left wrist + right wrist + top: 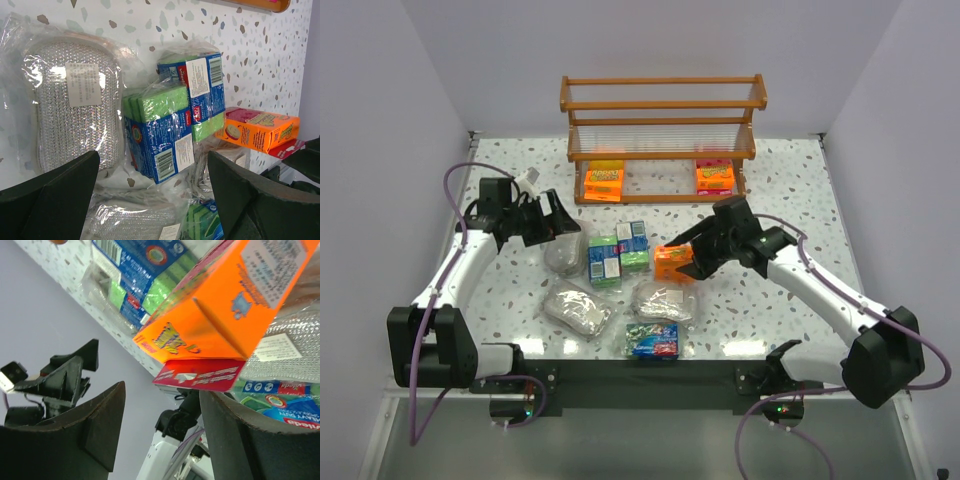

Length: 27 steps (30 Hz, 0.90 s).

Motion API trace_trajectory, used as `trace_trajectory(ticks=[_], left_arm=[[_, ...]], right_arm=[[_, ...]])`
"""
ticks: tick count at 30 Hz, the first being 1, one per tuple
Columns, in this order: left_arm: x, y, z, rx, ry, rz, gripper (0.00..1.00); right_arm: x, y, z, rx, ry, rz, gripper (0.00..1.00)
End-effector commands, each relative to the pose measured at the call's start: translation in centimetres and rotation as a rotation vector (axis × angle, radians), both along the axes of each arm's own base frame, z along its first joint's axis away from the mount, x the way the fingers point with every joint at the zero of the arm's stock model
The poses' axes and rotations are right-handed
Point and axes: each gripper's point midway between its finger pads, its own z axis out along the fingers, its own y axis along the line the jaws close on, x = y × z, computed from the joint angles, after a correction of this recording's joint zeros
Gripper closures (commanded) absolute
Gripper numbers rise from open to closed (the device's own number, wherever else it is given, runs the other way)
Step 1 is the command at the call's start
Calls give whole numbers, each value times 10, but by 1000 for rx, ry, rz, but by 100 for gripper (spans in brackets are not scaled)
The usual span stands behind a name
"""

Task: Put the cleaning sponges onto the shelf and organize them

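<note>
The flat orange-and-pink sponge pack (670, 264) sits tilted mid-frame in the top view, just beside the boxy green-and-blue packs (617, 255) on the speckled white worktop (790, 200). The right tool (690, 262) stands at its right end, jaws apart, a gap showing beside one finger (100, 430), so nothing looks clamped. Best to centre the pink end, close squarely, lift clear of the neighbours, then set it between the two orange packs (604, 181) on the bottom tier of the orange-brown wooden shelf (662, 104). The left tool (552, 222) hovers wide open, empty.
</note>
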Motion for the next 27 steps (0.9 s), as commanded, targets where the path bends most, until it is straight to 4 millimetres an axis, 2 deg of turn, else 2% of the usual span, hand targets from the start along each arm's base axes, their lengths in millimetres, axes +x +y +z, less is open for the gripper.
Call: trace_trajectory(ticks=[1, 5, 9, 12, 18, 21, 25, 26, 27], left_arm=[[2, -1, 11, 1, -52, -9, 6], [0, 0, 9, 6, -47, -12, 6], [0, 0, 8, 8, -47, -10, 6], [1, 0, 8, 7, -49, -11, 6], [1, 2, 8, 20, -47, -10, 6], [1, 2, 9, 22, -48, -12, 6], [2, 2, 11, 21, -51, -9, 6], [3, 2, 12, 19, -54, -9, 6], [3, 2, 12, 19, -54, -9, 6]], right_arm=[[8, -7, -6, -59, 9, -43, 36], [8, -13, -14, -94, 27, -75, 39], [7, -20, -25, -131, 45, -99, 50], [7, -24, -34, -155, 52, -111, 70], [6, -23, -40, -167, 56, -79, 99], [7, -21, -30, -150, 20, -54, 100], [19, -10, 3, -36, -104, -34, 100], [29, -4, 16, 11, -167, -39, 100], [32, -3, 20, 39, -190, -48, 100]])
